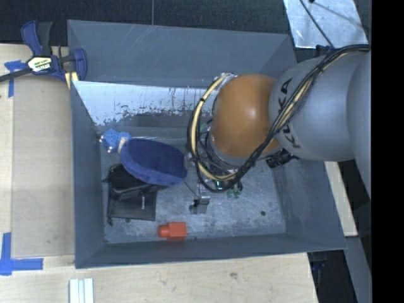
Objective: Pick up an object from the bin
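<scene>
My gripper [201, 204] pokes out below the arm's wrist, low over the bin floor near the middle. Nothing shows in it. To its left, close by, lies a dark blue rounded cap-like thing [153, 161]. A black boxy object [130, 197] sits partly under that blue thing, at the left of the bin. A small orange block [172, 231] lies on the floor near the front wall, below and left of the gripper.
A small light-blue piece [113, 139] rests by the left wall behind the dark blue thing. The arm with its orange cover and cables hangs over the middle and right of the bin. Bare floor lies right of the gripper.
</scene>
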You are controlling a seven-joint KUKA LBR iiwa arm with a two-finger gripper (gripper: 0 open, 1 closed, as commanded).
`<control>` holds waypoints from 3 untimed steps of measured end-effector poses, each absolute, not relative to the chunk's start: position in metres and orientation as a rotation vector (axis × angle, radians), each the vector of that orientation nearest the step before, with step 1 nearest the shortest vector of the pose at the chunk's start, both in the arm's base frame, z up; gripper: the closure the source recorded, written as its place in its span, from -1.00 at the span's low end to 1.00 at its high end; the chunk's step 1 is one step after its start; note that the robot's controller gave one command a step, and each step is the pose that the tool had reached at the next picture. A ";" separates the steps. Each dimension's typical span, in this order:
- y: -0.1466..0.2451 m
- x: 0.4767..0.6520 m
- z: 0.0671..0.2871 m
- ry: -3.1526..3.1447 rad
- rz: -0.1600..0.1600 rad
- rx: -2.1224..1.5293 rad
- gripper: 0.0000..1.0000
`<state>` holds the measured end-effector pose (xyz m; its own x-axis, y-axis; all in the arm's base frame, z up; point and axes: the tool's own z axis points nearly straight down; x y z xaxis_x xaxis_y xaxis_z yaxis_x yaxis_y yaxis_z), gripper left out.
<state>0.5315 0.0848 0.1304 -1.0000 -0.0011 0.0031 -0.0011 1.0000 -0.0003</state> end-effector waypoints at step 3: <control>0.185 0.614 0.099 -3.134 0.001 0.210 -1.00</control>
